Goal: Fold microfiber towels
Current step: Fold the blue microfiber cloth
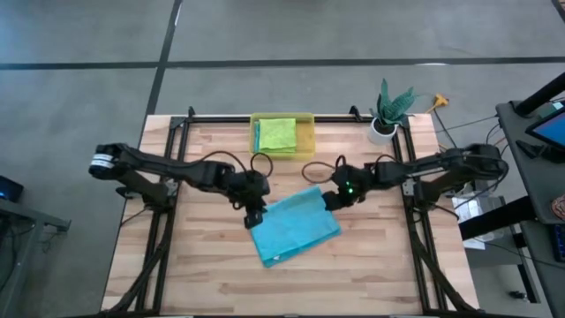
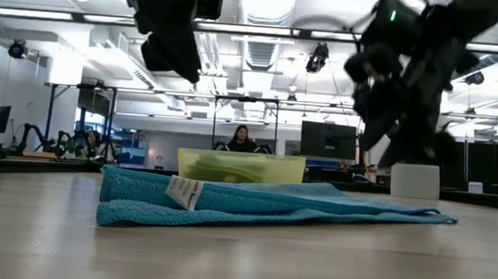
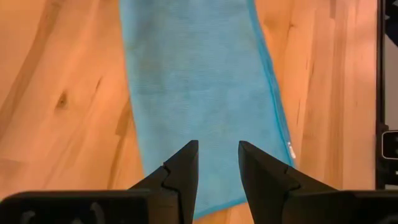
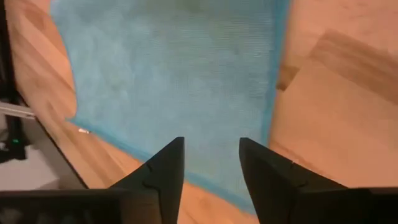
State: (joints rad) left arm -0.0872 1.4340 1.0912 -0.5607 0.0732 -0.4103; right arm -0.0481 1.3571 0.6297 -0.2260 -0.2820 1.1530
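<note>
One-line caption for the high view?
Both grippers, left and right, open above a folded teal towel.

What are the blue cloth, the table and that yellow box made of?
Blue cloth: soft woven fabric, likely microfiber; fine matte weave, stitched edge, limp folds. Table: wood planks with visible grain and knots, smooth finish. Yellow box: apparently translucent plastic; a green cloth shows inside.

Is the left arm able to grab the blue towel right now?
Probably yes. The left gripper hangs well above the blue towel's near edge, its fingers open and empty, and nothing lies between them. The right gripper is over the other end, out of the way.
</note>
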